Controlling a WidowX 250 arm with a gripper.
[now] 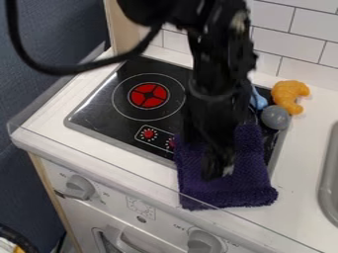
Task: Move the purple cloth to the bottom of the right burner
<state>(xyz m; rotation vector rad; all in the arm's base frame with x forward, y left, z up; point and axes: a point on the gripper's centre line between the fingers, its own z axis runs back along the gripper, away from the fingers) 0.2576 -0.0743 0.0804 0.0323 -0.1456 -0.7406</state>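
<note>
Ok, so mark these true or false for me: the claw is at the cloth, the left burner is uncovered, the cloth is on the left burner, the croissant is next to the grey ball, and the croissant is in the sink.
1. The claw is at the purple cloth. True.
2. The left burner is uncovered. True.
3. The cloth is on the left burner. False: it lies across the front right edge of the stove.
4. The orange croissant is next to the grey ball. True.
5. The croissant is in the sink. False: it is by the stove's back right corner.
</note>
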